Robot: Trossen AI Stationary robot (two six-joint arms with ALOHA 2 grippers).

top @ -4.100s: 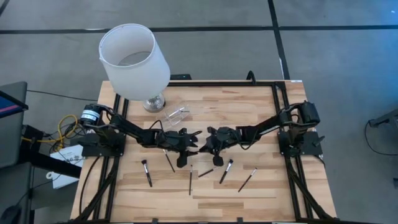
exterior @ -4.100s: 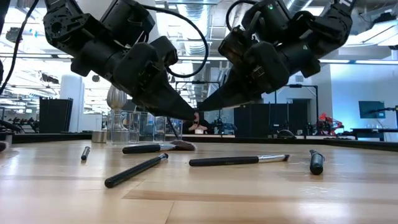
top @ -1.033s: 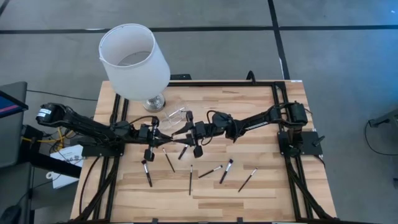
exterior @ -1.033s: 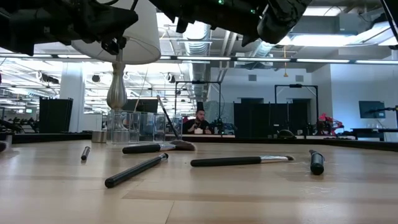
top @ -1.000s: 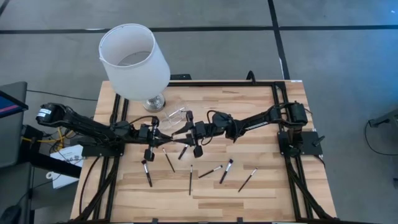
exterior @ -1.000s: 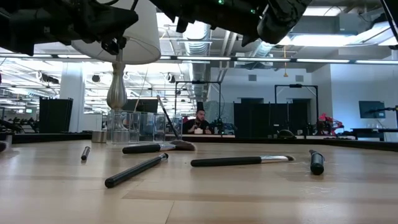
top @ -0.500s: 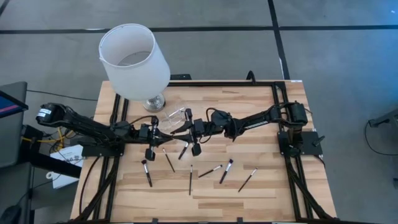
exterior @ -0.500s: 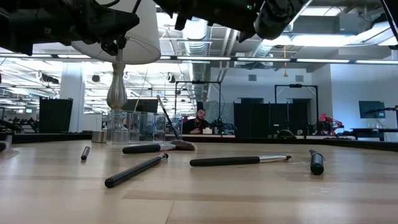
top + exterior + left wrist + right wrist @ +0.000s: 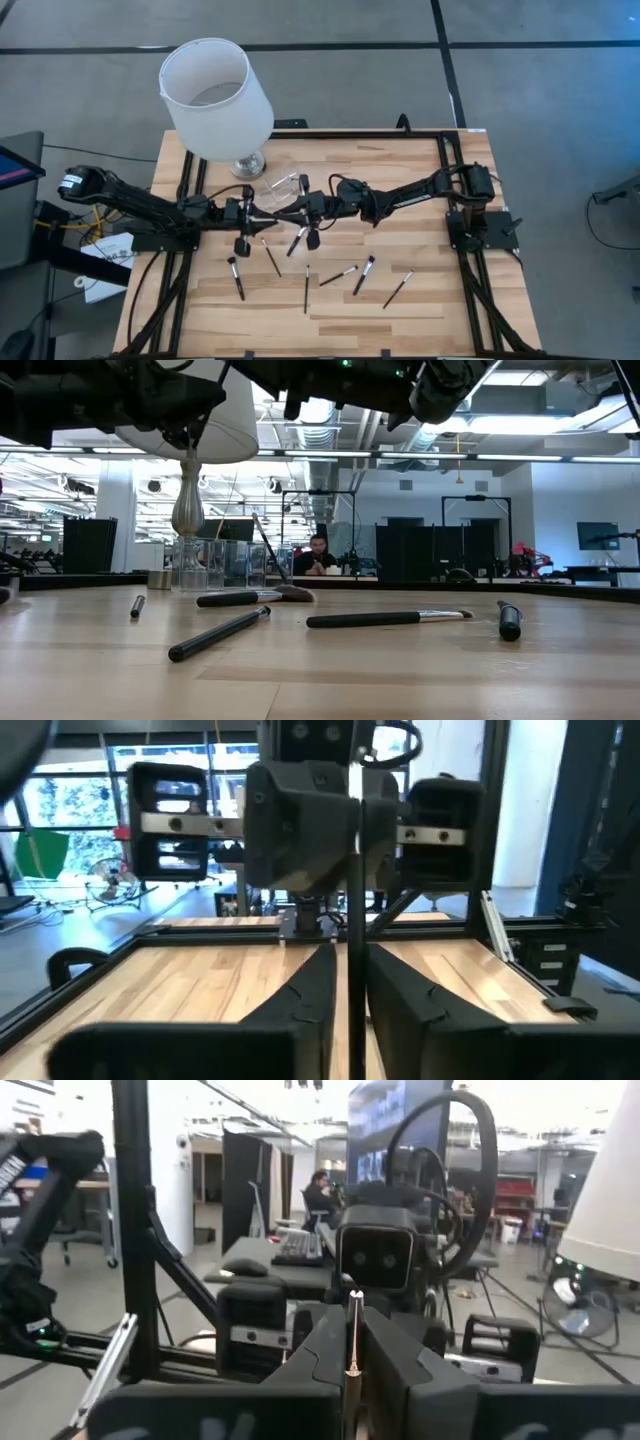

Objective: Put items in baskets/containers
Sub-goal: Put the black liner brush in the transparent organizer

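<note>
Betw. end effectors (image 9: 277,213): brush (image 9: 353,1335) (level, left-right)

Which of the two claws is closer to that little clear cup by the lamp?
Right. The right gripper sits just in front of the clear cup; the left gripper is slightly farther, toward the left arm's side.

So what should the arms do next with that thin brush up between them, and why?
Probably the left pincer should draw back toward its own side. The right pincer is shut on the brush, the two meet tip to tip above the table, and the clear cup stands just past them.
</note>
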